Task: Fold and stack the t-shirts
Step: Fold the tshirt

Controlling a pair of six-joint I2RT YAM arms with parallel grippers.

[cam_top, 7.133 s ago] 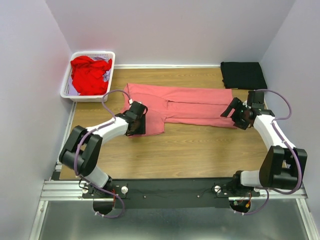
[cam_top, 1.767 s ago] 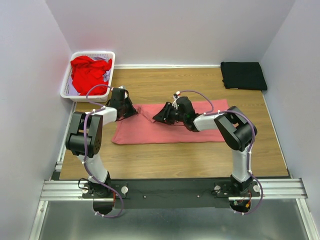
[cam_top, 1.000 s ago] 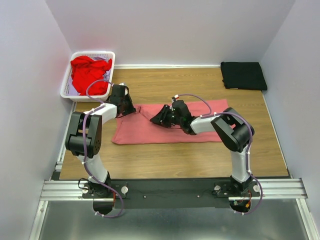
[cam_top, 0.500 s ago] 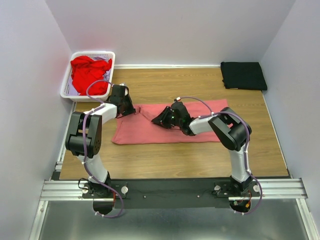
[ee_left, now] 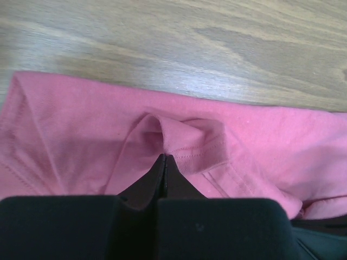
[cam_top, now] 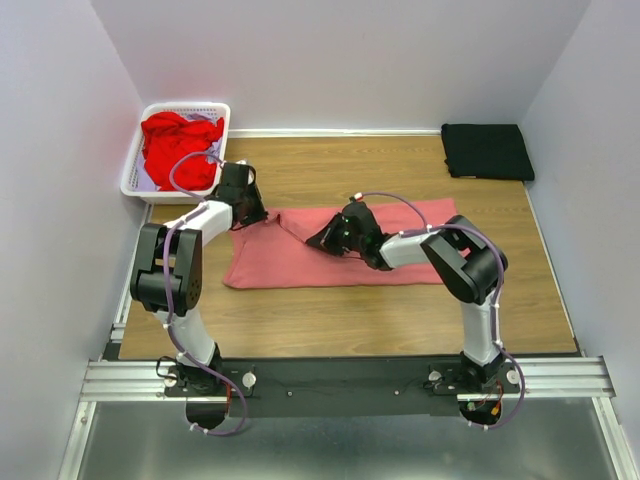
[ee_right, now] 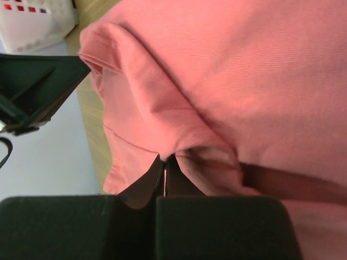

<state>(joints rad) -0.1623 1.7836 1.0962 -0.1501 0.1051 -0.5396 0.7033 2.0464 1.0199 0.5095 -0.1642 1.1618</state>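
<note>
A salmon-pink t-shirt (cam_top: 330,262) lies folded into a long band across the middle of the table. My left gripper (cam_top: 247,214) is at its far left corner, shut on a pinch of the pink cloth (ee_left: 179,143). My right gripper (cam_top: 322,241) is at the band's upper middle, shut on a raised fold of the same shirt (ee_right: 184,146). A bright red t-shirt (cam_top: 178,148) is heaped in the basket. A black t-shirt (cam_top: 486,150) lies folded at the far right corner.
The white lattice basket (cam_top: 224,118) stands at the far left against the wall. Grey walls close in the table on three sides. Bare wood (cam_top: 350,315) runs between the pink shirt and the arm bases.
My right gripper has closed on the fold of the pink shirt. The left gripper has shifted slightly toward the far side and closed on the corner.
</note>
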